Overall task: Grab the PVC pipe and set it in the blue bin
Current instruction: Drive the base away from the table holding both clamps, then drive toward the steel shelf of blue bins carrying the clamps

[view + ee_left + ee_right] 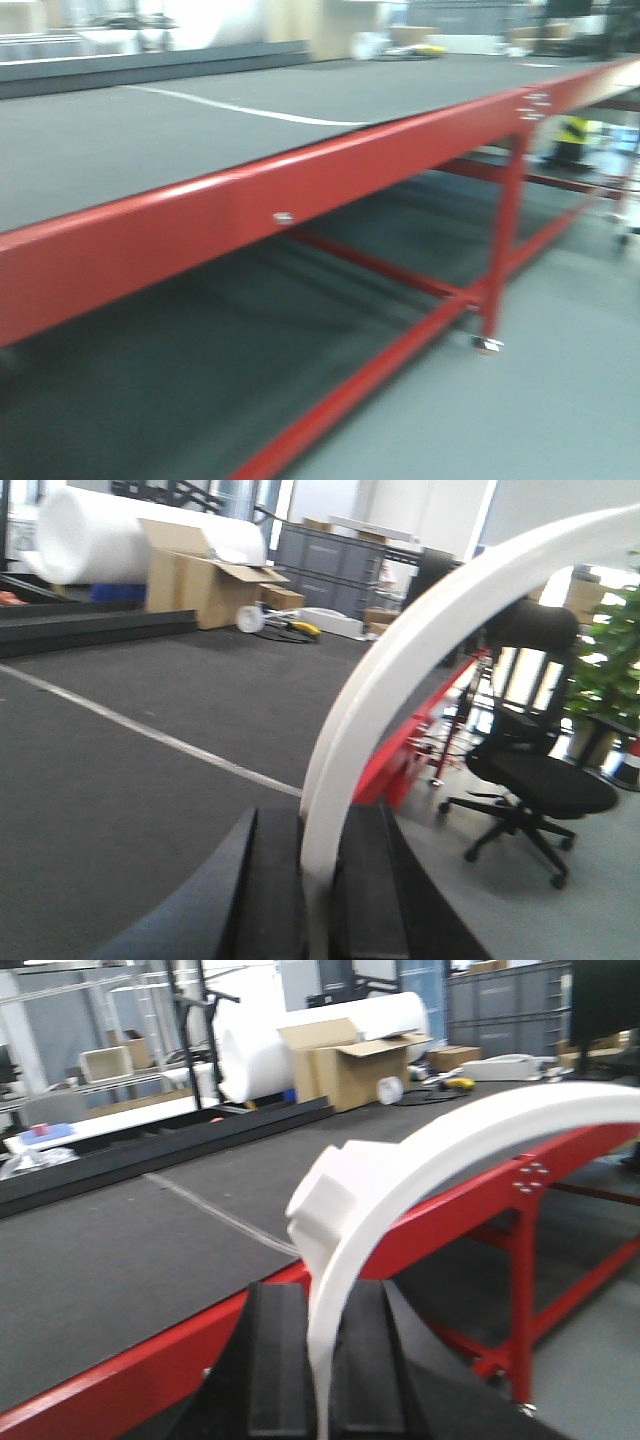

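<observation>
A white curved PVC pipe [400,660] rises from between the black fingers [275,880] of my left gripper [318,825], which is shut on it, and arcs up to the right. In the right wrist view a white curved PVC pipe [430,1145] with a ribbed collar end [322,1200] is clamped in my right gripper [322,1300], held over the table's red edge. Whether both views show one pipe I cannot tell. The blue bin is out of view. Neither gripper shows in the blurred front view.
A long table with a red frame [300,200] and a dark grey top [200,130] crossed by a white line fills the front view. Beyond it are a cardboard box [200,580] and a white roll [110,535]. A black office chair [540,780] stands on the floor at right.
</observation>
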`<action>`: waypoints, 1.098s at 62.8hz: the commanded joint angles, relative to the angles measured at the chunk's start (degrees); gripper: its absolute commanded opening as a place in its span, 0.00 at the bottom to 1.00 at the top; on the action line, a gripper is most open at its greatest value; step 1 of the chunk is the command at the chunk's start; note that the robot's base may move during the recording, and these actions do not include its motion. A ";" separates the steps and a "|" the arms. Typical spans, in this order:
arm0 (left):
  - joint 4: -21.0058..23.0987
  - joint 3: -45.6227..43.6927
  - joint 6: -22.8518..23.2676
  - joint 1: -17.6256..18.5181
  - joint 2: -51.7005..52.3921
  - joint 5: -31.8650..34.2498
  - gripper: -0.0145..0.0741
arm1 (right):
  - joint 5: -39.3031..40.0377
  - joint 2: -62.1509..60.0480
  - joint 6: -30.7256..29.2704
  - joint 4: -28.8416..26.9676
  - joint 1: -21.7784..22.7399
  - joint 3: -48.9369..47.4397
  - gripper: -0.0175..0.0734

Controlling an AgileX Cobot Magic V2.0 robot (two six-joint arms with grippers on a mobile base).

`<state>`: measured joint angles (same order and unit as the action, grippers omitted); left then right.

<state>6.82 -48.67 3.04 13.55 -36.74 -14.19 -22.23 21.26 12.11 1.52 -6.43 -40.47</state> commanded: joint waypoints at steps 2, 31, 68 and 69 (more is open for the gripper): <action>0.36 -0.17 0.23 -0.24 0.28 1.71 0.04 | 1.24 -0.34 -0.19 0.17 -0.07 0.03 0.01; 0.36 -0.17 0.23 -0.24 0.28 1.71 0.04 | 1.24 -0.34 -0.19 0.17 -0.07 0.03 0.01; 0.36 -0.17 0.23 -0.24 0.28 1.71 0.04 | 1.24 -0.34 -0.19 0.17 -0.07 0.03 0.01; 0.36 -0.17 0.23 -0.24 0.28 1.71 0.04 | 1.24 -0.34 -0.19 0.17 -0.07 0.03 0.01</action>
<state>6.82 -48.67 3.04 13.55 -36.74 -14.19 -22.23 21.26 11.99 1.52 -6.43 -40.47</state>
